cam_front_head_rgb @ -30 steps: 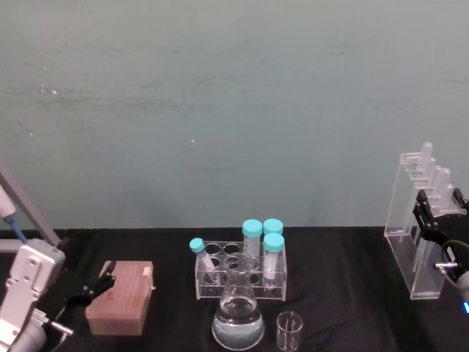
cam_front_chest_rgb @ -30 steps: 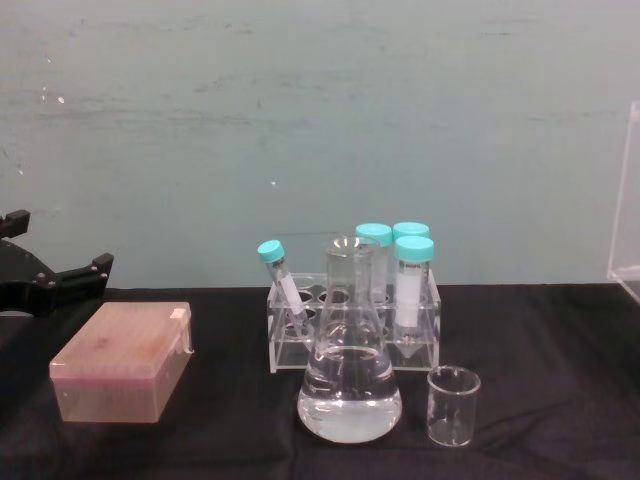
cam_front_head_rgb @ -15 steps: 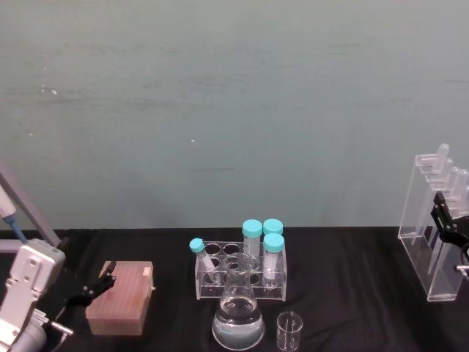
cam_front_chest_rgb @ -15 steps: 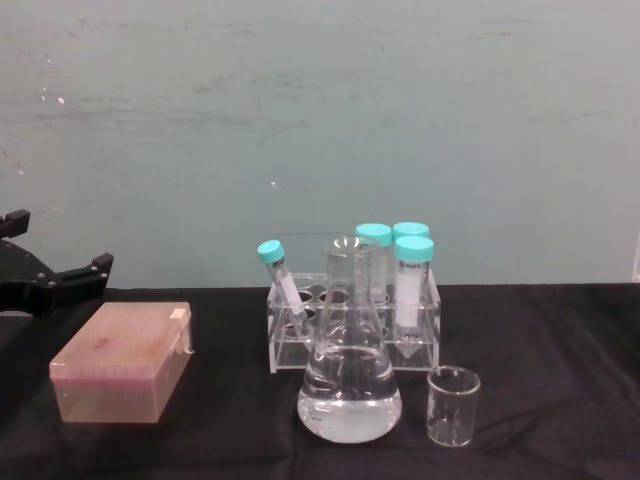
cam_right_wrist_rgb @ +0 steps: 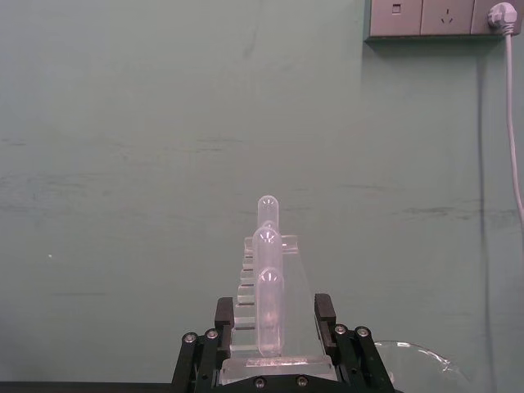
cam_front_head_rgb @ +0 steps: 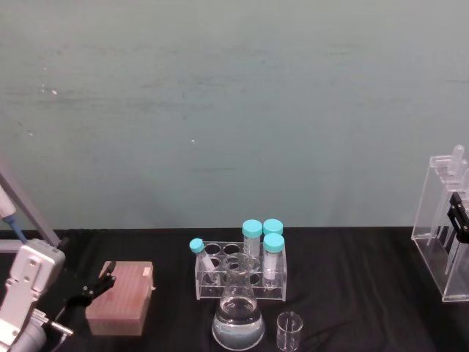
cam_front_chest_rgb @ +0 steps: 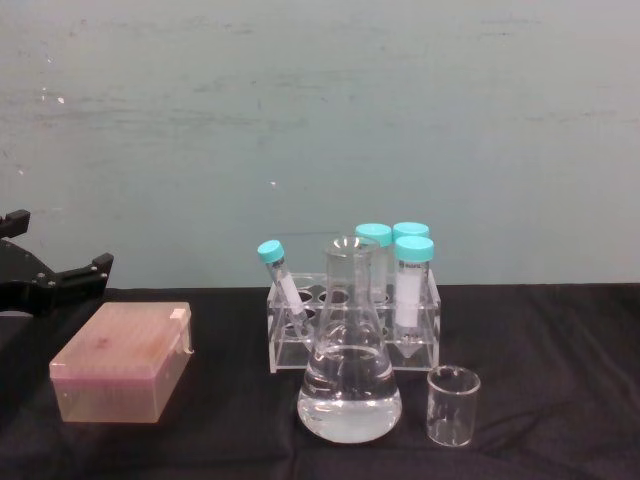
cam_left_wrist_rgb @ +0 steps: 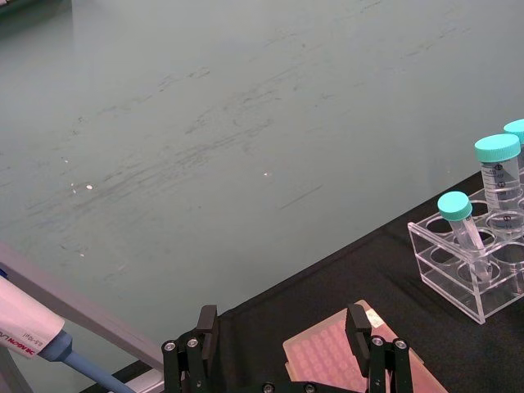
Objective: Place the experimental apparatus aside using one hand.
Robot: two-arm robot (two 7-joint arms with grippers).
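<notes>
1. I see a teal-green wall, streaked with pale scuffs.
2. My table is draped in black.
3. The tip box is pink.
4. The tube caps are turquoise.
5. The flask, beaker and acrylic stand are colourless, clear.
6. My right gripper is black.

The clear stand runs off the right edge of the head view. The right gripper holding it is mostly cut off there too. Its fingers hide the stand's bottom in the right wrist view.
</notes>
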